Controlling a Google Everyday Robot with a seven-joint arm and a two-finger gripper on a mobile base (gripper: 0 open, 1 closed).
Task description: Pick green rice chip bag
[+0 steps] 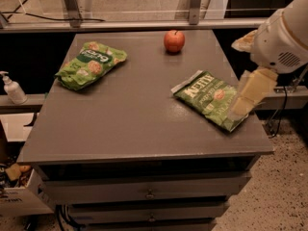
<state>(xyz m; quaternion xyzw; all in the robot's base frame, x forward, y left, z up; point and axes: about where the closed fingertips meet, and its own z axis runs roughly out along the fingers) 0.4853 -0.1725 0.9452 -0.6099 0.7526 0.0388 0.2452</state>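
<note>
- Pump bottle (11, 87): far left, on a ledge off the table (144, 134). Not a factor.
- Green rice chip bag (91, 64): lying flat in the table's back-left area, near the left edge, label up. Nothing touches it, nothing leans on it. This is the target.
- Red apple (174, 41): back centre, well apart from both bags. It could roll if the arm clips it on a sweep across the back.
- Kettle chip bag (213, 97): olive-green, flat, on the right side near the front-right corner. Wrong bag, and the closest thing to the claw.
- Gripper (243, 105): at the table's right edge, overlapping the Kettle bag's right end in this view. Can't tell whether it touches the bag or hangs above it. It is fully open. Doesn't look to be carrying anything.
- Risks, my read:
  - Grabbing the Kettle bag, since both bags are green and that one sits right under the claw.
  - Dragging the Kettle bag off the corner if the arm leaves low.
  - The target is crinkly and flat, so a shallow pinch may slip off the foil or push the bag over the left edge.
</note>
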